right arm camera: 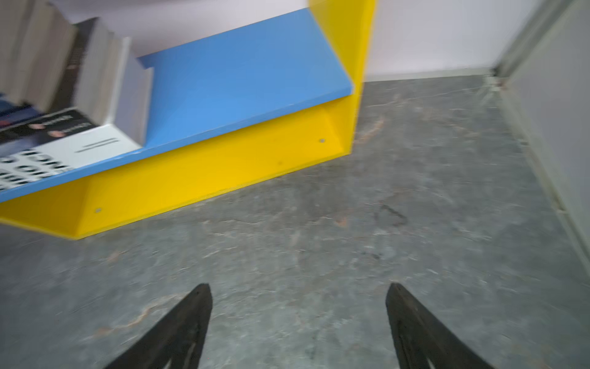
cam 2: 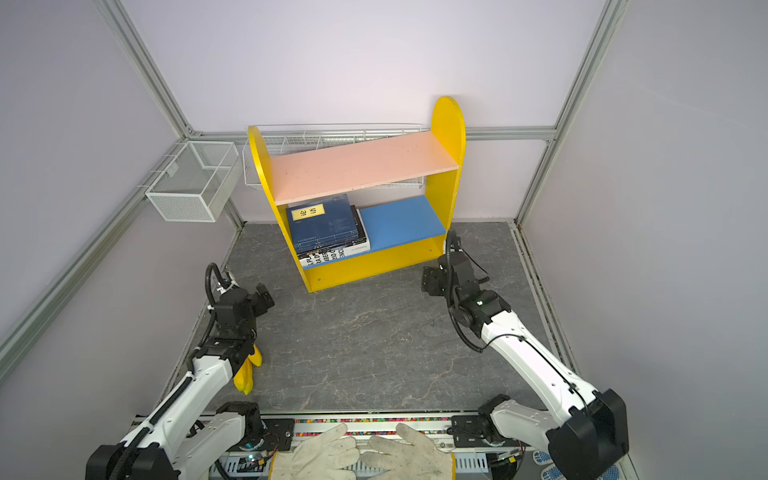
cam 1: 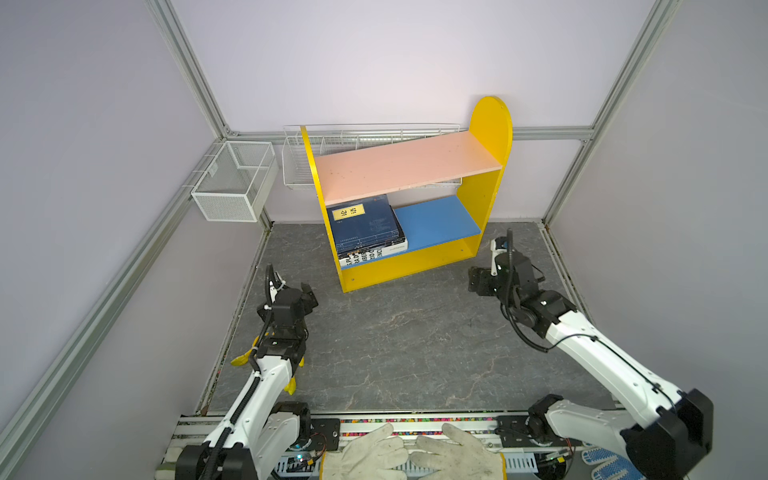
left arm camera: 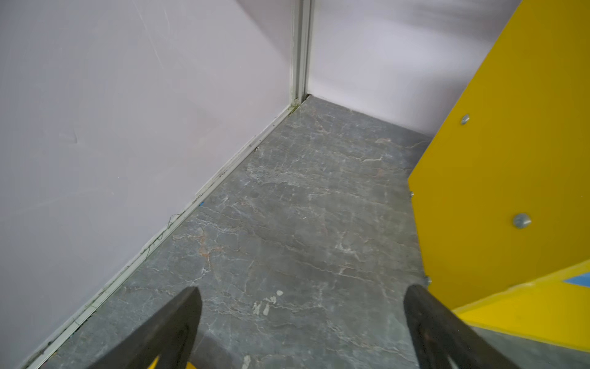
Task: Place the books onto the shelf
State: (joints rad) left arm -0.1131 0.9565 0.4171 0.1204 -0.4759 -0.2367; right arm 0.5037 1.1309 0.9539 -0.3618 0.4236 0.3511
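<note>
The shelf (cam 1: 415, 266) (cam 2: 374, 266) stands at the back of the table, yellow-sided, with a bare pink upper board (cam 1: 407, 164). The books (cam 1: 365, 224) (cam 2: 324, 224) lie stacked flat on the left half of its blue lower board (cam 1: 436, 224), a navy one with a yellow label on top and a thick white one (right arm camera: 95, 143) at the bottom. My left gripper (cam 1: 309, 297) (left arm camera: 301, 297) hovers open and empty over the table, left of the shelf's side panel (left arm camera: 510, 159). Over the table off the shelf's front right corner, my right gripper (cam 1: 478, 282) (right arm camera: 298, 294) is open and empty.
Yellow bananas (cam 1: 291, 384) (cam 2: 247, 372) lie under my left arm. A white wire basket (cam 1: 237, 180) hangs on the left wall and a long one (cam 1: 370, 141) sits behind the shelf. Two empty gloves (cam 1: 415, 453) rest on the front rail.
</note>
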